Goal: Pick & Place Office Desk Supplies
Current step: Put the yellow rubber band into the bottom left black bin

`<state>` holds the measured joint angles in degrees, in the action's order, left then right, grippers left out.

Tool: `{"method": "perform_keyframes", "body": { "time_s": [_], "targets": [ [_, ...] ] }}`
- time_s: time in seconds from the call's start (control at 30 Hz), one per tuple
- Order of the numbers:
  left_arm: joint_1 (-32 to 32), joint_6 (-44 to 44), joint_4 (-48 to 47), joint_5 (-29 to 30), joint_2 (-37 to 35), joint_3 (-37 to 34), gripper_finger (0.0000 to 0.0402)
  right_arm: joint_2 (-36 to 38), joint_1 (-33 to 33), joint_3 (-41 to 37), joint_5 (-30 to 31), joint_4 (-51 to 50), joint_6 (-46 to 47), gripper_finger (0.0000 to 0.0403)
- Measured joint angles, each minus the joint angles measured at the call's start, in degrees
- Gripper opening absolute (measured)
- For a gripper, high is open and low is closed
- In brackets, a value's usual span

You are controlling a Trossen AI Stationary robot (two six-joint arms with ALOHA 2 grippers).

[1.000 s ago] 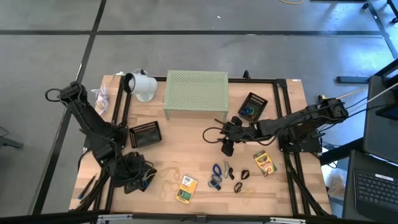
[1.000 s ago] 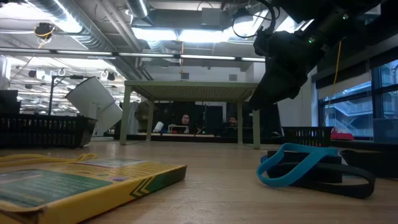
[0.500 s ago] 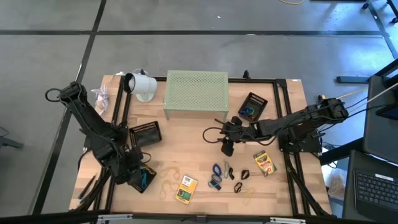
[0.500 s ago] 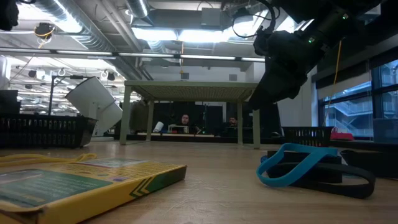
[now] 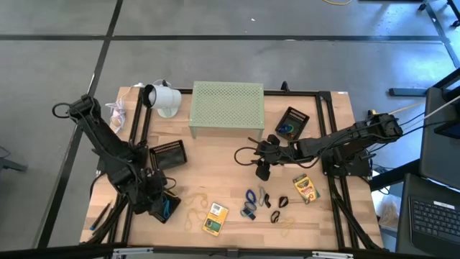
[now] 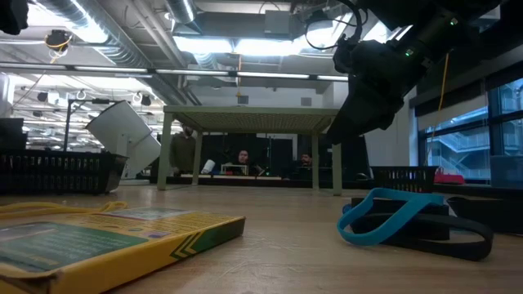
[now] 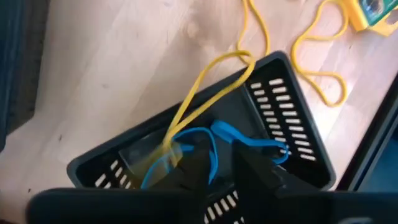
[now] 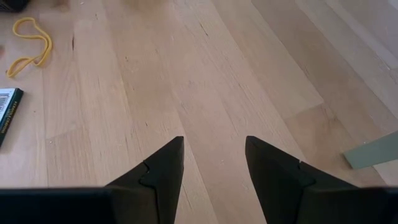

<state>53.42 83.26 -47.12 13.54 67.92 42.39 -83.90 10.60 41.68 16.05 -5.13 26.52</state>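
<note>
At the table's near left stands a small black slotted tray (image 5: 164,206) with blue rubber bands (image 7: 205,140) in it. A yellow rubber band (image 7: 211,81) lies over the tray's rim (image 7: 249,65), one end inside, the other on the table. My left gripper (image 7: 222,171) points down into the tray, its fingers a little apart; whether one finger touches the yellow band I cannot tell. My right gripper (image 5: 262,171) hangs open over bare wood at mid-table. Loose bands (image 5: 250,196), black clips (image 5: 279,208) and two yellow boxes (image 5: 214,219) (image 5: 305,188) lie near the front edge.
The pale green perforated riser (image 5: 226,106) and a white cup (image 5: 164,98) stand at the back. A second black tray (image 5: 167,155) sits at the left and a third (image 5: 292,123), holding bands, at the far right. Tan bands (image 5: 195,208) lie beside the near-left tray.
My left gripper has tipped and drawn back a little over the near-left tray, so that the tray and the blue bands in it now show from above. My right arm has kept still.
</note>
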Motion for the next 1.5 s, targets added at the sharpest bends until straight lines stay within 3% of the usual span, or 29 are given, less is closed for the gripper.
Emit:
{"method": "perform_keyframes", "body": {
  "time_s": [0.23, 0.47, 0.67, 0.97, 1.17, 1.3, 1.5],
  "targets": [
    [0.01, -2.82, 0.06, -3.27, 1.35, 0.00, 0.0113, 0.00, 0.01, -0.01, 0.00, 0.00, 0.00, 0.0176],
    [-0.69, -10.96, 5.29, 5.64, 1.39, 0.02, 0.0120, 0.00, 0.01, 0.00, 0.00, 0.00, 0.00, 0.0176],
    [-3.51, -13.90, 5.82, 9.07, 1.39, 0.02, 0.0130, 0.00, -0.01, 0.00, 1.23, 0.01, -0.04, 0.0176],
    [-6.91, -20.44, 7.24, 8.88, 1.39, 0.02, 0.0168, 0.00, 0.01, 0.00, 1.53, 0.00, -0.02, 0.0176],
    [-6.64, -24.41, 11.80, 5.59, 1.39, 0.02, 0.0177, 0.00, 0.01, 0.01, 1.51, 0.00, -0.02, 0.0176],
    [-5.24, -22.39, 10.33, 4.60, 1.39, 0.02, 0.0175, 0.00, 0.01, 0.01, 1.51, 0.00, -0.02, 0.0176],
    [-1.24, -12.75, 5.15, 2.44, 1.39, 0.02, 0.0177, 0.00, 0.01, 0.00, 1.51, 0.00, -0.02, 0.0176]
  ]
}}
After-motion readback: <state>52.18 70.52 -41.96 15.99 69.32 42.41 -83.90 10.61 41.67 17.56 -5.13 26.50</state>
